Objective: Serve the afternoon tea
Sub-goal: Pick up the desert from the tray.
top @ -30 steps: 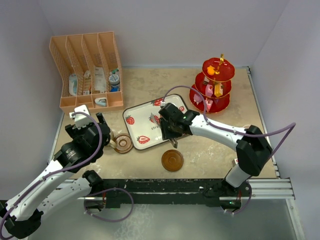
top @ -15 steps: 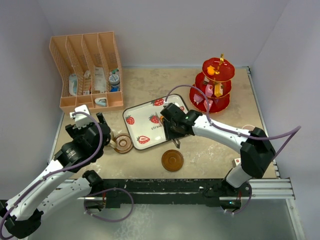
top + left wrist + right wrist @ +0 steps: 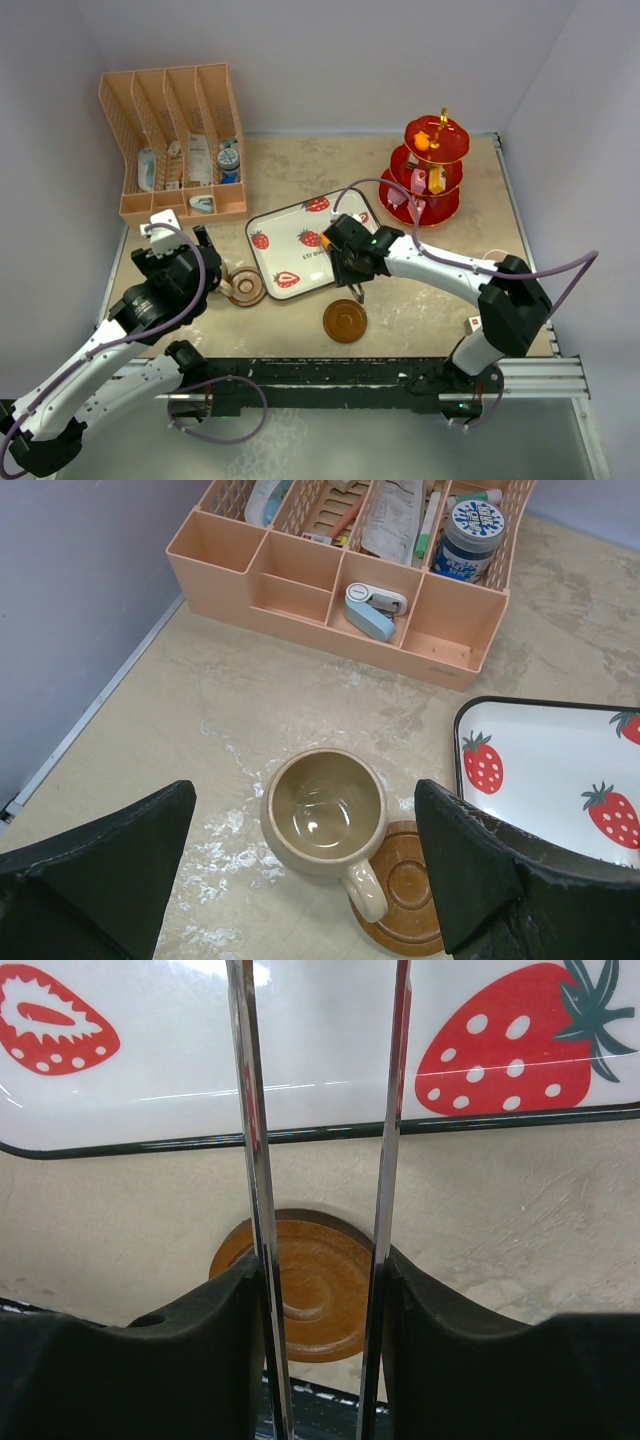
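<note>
**Left wrist view.** The brown saucer point(image 3: 405, 885) is covered in part by the tan mug point(image 3: 325, 810) and, at its 3 o'clock side, by a finger point(image 3: 480, 870) of the left gripper point(image 3: 305, 790). Both fingers are cut off at the 6 o'clock edge. The strawberry tray point(image 3: 545, 750) is cut off at 3 o'clock, and the peach rack point(image 3: 440, 645) at 12 o'clock.

**Right wrist view.** The metal tongs point(image 3: 250, 1110) run out of frame at 12 o'clock, so the tips are not seen. The second saucer point(image 3: 320, 1290) is hidden in part behind the blades and the fingers point(image 3: 170, 1360) of the right gripper point(image 3: 322, 1270).

**Top view.** The sweets point(image 3: 425, 140) on the red stand point(image 3: 460, 146) are too small to be identified.
</note>
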